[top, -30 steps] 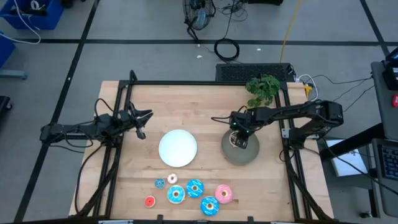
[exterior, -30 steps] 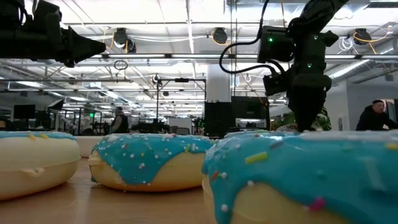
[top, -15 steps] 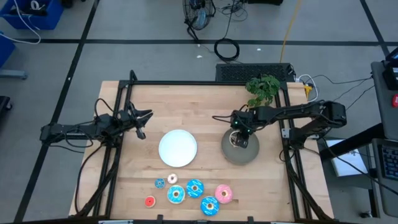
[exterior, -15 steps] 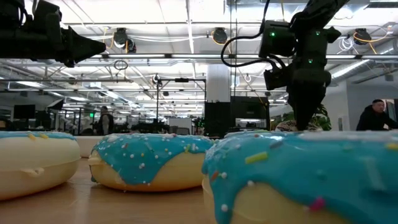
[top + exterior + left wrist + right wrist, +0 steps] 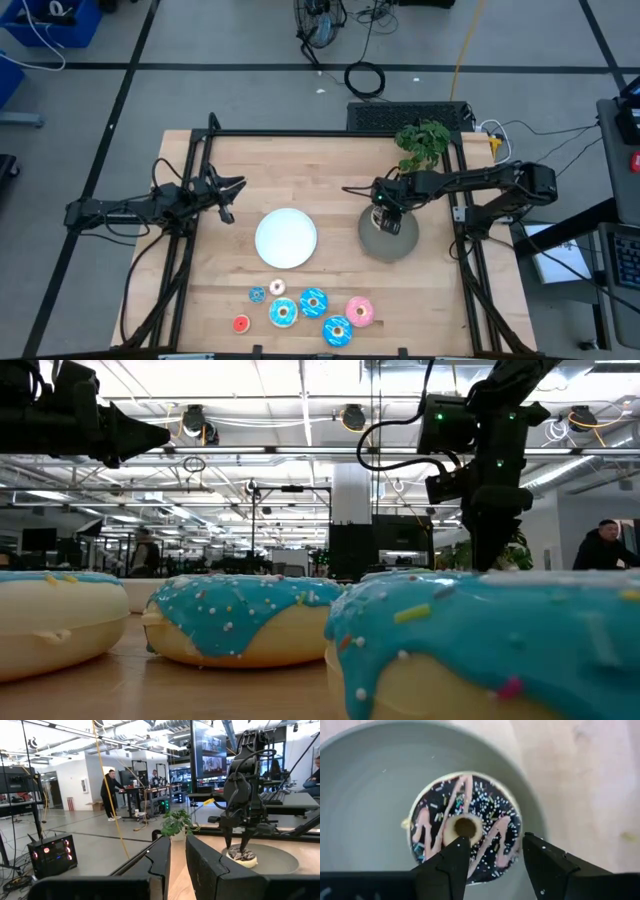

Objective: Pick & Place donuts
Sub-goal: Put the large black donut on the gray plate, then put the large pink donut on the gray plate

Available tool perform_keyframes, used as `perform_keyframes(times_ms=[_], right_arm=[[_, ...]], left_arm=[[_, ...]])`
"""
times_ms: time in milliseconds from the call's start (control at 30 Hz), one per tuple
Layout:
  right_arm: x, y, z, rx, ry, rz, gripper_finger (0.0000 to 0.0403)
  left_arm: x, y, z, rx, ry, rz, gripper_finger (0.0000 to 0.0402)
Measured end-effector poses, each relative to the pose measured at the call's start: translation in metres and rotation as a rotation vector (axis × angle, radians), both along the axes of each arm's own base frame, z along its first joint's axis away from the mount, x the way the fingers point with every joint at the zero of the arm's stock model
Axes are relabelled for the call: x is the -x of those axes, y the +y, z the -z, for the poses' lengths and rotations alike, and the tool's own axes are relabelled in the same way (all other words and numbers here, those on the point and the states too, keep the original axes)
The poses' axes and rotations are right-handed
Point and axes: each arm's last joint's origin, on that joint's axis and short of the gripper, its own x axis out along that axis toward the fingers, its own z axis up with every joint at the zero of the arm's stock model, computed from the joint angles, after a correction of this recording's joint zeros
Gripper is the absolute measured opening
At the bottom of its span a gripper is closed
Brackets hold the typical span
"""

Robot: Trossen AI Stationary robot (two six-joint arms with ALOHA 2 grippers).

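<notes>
The dark-iced, pink-drizzled sprinkled ring donut (image 5: 465, 827) lies flat on the round grey plate (image 5: 365, 785), directly beneath the right gripper (image 5: 492, 851), whose parted fingers straddle its 3 o'clock rim without gripping it.

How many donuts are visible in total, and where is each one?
8. One brown donut lies on the grey plate under the right gripper. Seven donuts sit on the table's near edge, below the white plate.

The right arm stretches in from the desk's right side, its claw (image 5: 384, 212) pointing straight down with fingers (image 5: 546, 865) parted. The left arm is raised along the desk's left side, its claw (image 5: 229, 199) level, fingers (image 5: 212, 862) nearly together.
</notes>
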Motion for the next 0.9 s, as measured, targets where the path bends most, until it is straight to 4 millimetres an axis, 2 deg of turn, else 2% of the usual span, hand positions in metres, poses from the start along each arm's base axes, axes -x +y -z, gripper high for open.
perform_keyframes(times_ms=[200, 333, 500, 600, 700, 800, 900], right_arm=[[0.000, -0.002, 0.000, 0.079, 0.013, -0.013, 0.0197], [0.000, -0.002, -0.003, 0.062, 0.002, 0.002, 0.0213], [-0.002, 0.006, -0.030, -0.085, -0.137, 0.031, 0.0216], [-0.005, 0.023, -0.050, -0.175, -0.256, -0.037, 0.0215], [-0.009, 0.048, -0.062, -0.192, -0.352, -0.123, 0.0213], [-0.013, 0.071, -0.067, -0.205, -0.413, -0.166, 0.0213], [-0.013, 0.091, -0.063, -0.185, -0.404, -0.191, 0.0213]], left_arm=[[0.000, 0.000, 0.000, 0.000, 0.001, 0.000, 0.0067], [0.000, 0.000, 0.001, 0.000, 0.007, 0.000, 0.0067], [0.000, 0.000, 0.001, 0.001, 0.013, 0.000, 0.0067], [0.000, 0.000, 0.001, 0.001, 0.013, 0.000, 0.0067], [0.000, 0.000, 0.001, 0.001, 0.014, 0.000, 0.0067], [0.000, 0.000, 0.001, 0.001, 0.014, 0.000, 0.0067], [0.000, 0.000, 0.002, 0.021, 0.016, 0.004, 0.0067]])
